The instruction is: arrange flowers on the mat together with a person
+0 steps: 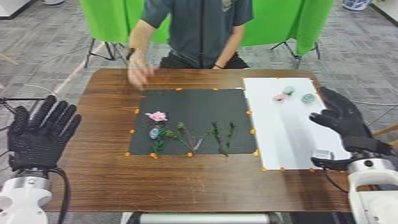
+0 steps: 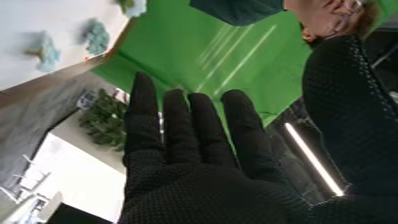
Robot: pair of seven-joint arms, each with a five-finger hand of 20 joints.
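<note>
Fingers of the right hand [image 1: 342,119] are straight and close together, with the thumb held apart; the hand is open. In the head view it is at the right of the frame, over the outer edge of the white mat [image 1: 289,137], its fingers aimed toward the upper left. The left hand [image 1: 37,142] is at the left of the frame, beside the table [image 1: 98,185]; it is open too, its fingers lightly spread and pointing to the top of the frame.

On the black mat [image 1: 191,101], left of the frame's middle, a ruffled pink flower [image 1: 157,116] heads a dark green stem [image 1: 159,143] whose long axis runs nearly straight down the frame. A pale blue flower [image 1: 154,133] is just beside that stem. Near the middle, a thin branched stem [image 1: 184,137] slants from upper left to lower right. Farther right, two leafy sprigs [image 1: 230,136] stand nearly vertical in the frame, closer together at their lower ends.

On the white mat, toward the upper right, are a small pink bloom [image 1: 280,97] and three rounded blue-green blooms [image 1: 308,98]; which way these point I cannot tell.
</note>
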